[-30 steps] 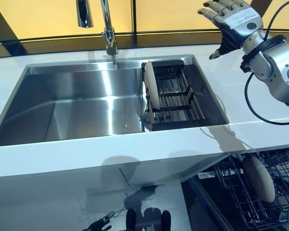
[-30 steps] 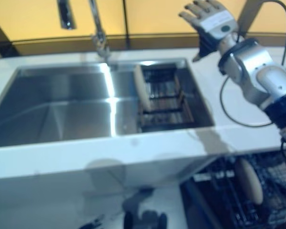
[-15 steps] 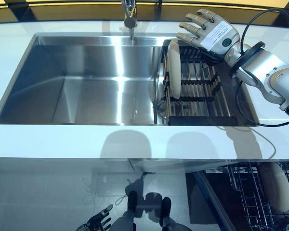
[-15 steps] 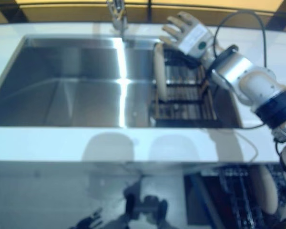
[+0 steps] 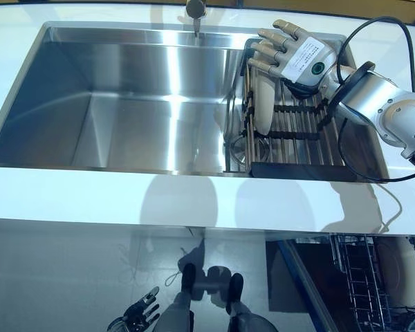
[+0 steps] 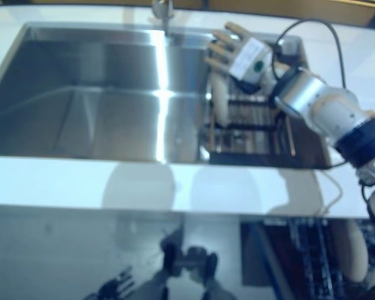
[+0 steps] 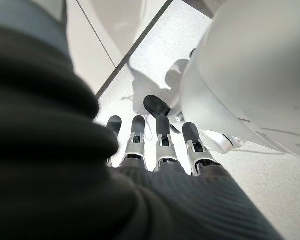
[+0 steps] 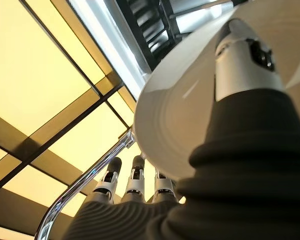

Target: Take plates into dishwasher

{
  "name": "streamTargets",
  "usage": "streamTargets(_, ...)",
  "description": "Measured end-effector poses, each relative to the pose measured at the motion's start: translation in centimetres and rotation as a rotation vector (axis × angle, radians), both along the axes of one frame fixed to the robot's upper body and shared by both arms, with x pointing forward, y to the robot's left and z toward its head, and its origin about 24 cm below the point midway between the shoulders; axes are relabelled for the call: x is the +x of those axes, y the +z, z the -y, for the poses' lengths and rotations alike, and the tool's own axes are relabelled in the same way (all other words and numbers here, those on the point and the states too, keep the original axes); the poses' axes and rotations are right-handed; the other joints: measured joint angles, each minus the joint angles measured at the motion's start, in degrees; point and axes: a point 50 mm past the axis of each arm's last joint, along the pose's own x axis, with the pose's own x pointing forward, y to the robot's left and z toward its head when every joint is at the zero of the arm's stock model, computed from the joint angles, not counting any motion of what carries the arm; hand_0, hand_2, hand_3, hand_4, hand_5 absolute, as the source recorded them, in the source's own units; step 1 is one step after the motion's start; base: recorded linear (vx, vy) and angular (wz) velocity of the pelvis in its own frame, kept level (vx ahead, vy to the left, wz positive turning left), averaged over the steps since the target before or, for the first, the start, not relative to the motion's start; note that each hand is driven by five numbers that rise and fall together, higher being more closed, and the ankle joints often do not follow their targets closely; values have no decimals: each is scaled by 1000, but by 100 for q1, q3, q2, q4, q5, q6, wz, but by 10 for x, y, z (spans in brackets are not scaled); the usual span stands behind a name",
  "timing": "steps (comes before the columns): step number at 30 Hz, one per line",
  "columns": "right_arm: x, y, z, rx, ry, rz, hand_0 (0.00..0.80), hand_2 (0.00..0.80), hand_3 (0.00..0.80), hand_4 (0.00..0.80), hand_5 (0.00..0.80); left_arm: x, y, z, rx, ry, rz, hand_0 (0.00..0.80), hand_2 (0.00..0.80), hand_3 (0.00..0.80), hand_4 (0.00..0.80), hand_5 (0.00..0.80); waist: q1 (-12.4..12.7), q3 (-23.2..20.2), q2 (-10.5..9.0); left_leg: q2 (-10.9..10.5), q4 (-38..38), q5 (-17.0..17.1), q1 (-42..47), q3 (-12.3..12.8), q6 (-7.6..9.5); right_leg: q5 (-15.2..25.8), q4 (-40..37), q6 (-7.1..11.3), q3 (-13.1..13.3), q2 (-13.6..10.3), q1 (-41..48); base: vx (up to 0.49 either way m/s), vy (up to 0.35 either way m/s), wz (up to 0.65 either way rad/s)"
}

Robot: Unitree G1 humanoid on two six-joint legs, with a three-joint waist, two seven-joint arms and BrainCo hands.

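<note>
A beige plate (image 5: pixel 263 109) stands on edge at the left end of a dark drying rack (image 5: pixel 301 133) in the sink's right part. My right hand (image 5: pixel 296 58) hovers right over that plate, open. In the right wrist view the thumb (image 8: pixel 244 60) lies across the plate's face (image 8: pixel 185 125) and the straight fingers (image 8: pixel 134 181) reach past its rim. A second beige plate (image 5: pixel 401 271) stands in the wire dishwasher rack (image 5: pixel 363 290) at the lower right. My left hand (image 5: pixel 135 318) hangs low by the floor, open and holding nothing.
The steel sink (image 5: pixel 124 104) has a bare basin left of the drying rack, with the faucet (image 5: pixel 196 10) at its far rim. A white countertop (image 5: pixel 194 200) runs along the front. The dishwasher rack sticks out below it on the right.
The camera has tilted down. My right hand came down and leftward from above the counter's far right to the upright plate in the drying rack.
</note>
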Motion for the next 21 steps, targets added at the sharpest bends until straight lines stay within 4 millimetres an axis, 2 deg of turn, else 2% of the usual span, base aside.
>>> streamTargets(15,-1,2,-2,-1,11,8,0,0,0,0,0,1,1,0,-31,37,16,0,0,0,0,0,8,2,4,1,0,0,-6,1,0,0,0,0,-2,0,-8,0,0,0)
streamTargets(16,-1,2,-2,-5,11,9,50,50,50,50,50,1,1,0,-31,38,17,0,0,0,0,0,8,2,4,1,0,0,-7,1,0,0,0,0,-2,1,-8,0,0,0)
streamTargets(17,-1,1,-3,-12,10,10,182,182,182,182,182,1,1,0,-31,39,17,0,0,0,0,0,9,3,5,1,-1,0,-7,1,0,0,-1,0,-3,1,-8,0,0,0)
streamTargets(18,-2,1,-4,-21,8,12,373,373,373,373,373,2,1,0,-32,40,17,0,0,0,0,0,9,3,5,1,0,0,-7,1,0,0,0,0,-3,0,-9,0,0,0)
streamTargets(19,-2,1,-5,-25,10,13,656,656,656,656,656,2,1,0,-32,40,17,0,0,0,0,0,10,3,5,1,-1,0,-8,1,0,0,-1,0,-3,0,-10,0,0,0)
streamTargets(20,-3,2,-6,-33,13,19,800,800,800,800,800,2,1,0,-32,40,17,0,0,0,0,0,11,3,5,1,-1,0,-9,1,0,0,-1,0,-3,0,-11,0,0,0)
streamTargets(21,-3,3,-8,-47,12,29,800,800,800,800,800,2,1,0,-33,41,17,0,0,0,0,0,14,3,5,1,-1,0,-10,1,0,0,-1,0,-4,0,-11,0,0,0)
